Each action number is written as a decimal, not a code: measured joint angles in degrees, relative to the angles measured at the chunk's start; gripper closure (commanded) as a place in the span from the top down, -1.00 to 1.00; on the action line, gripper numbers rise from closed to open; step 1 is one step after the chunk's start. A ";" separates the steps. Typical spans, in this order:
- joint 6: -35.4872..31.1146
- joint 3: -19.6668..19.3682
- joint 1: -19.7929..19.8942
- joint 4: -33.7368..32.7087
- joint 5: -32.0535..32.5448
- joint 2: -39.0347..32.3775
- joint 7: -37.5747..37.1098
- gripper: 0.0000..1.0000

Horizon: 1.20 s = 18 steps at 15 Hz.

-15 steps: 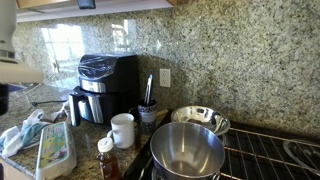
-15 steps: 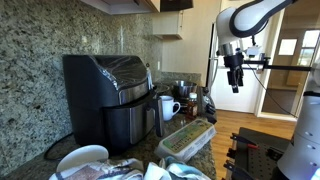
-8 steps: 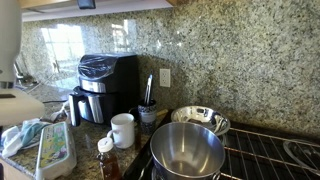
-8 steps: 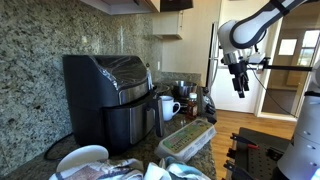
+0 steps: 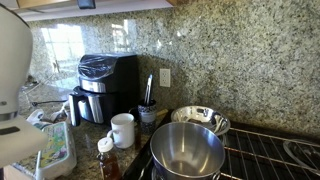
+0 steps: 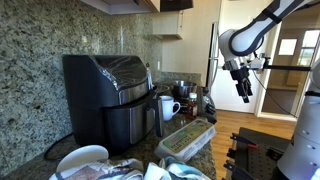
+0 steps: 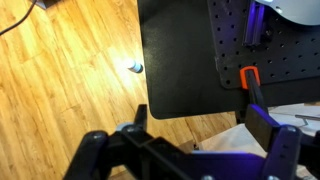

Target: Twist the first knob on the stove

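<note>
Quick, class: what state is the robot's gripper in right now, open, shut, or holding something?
Gripper: open, holding nothing; the wrist view shows only floor and a black board between its fingers.

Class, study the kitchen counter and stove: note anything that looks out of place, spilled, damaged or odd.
The black air fryer has crinkled clear plastic film over its top, as if only partly unwrapped. Nothing looks spilled or broken.

dark stove (image 5: 270, 152), black air fryer (image 5: 103, 85), speckled granite backsplash (image 5: 230, 50)
</note>
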<state>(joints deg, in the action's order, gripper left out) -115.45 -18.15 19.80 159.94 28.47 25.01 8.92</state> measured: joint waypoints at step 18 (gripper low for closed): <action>-3.18 -4.95 7.01 -1.99 1.92 -7.14 -0.25 1.00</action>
<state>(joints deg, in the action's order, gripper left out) -118.63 -23.09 26.82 157.95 30.39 17.87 8.67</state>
